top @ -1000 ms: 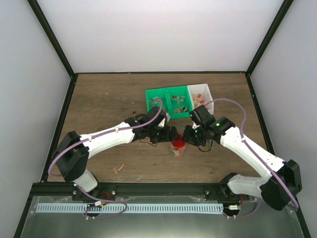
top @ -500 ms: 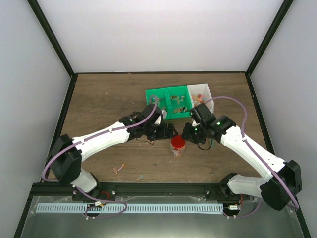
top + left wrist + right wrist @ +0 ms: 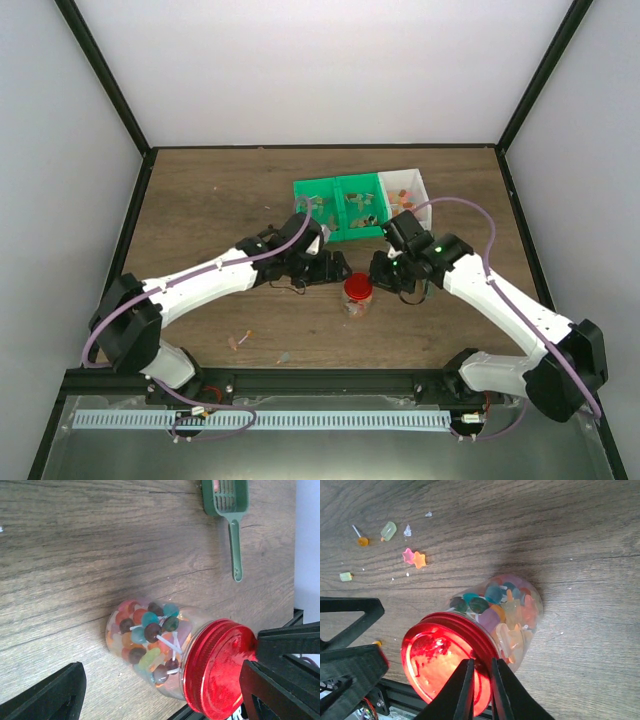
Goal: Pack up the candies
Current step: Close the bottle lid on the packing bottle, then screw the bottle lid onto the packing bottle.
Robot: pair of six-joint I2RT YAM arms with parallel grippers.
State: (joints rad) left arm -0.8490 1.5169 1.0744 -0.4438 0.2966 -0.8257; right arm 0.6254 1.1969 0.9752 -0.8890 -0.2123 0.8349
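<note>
A clear jar (image 3: 355,304) with a round red lid (image 3: 357,288) stands mid-table, packed with candies (image 3: 145,635) in mixed colours. Its lid (image 3: 437,662) fills the lower right wrist view. My left gripper (image 3: 338,268) sits just left of the jar and is open wide. In its own view the gripper (image 3: 162,680) has one finger (image 3: 47,697) far to the left, the other (image 3: 287,677) against the lid (image 3: 220,667). My right gripper (image 3: 381,272) is at the jar's right. That gripper (image 3: 482,662) is shut to a narrow slit, holding nothing, over the lid's rim.
A green tray (image 3: 338,186) and a white bin (image 3: 416,185) with more candies stand behind the jar. A green slotted scoop (image 3: 227,502) lies on the wood. Loose candies (image 3: 414,558) lie near the jar, others (image 3: 240,340) toward the front left.
The right gripper's fingers have closed in to a narrow slit at the lid. The left arm's elbow has shifted slightly toward the front left, its gripper still open. The jar has stayed put.
</note>
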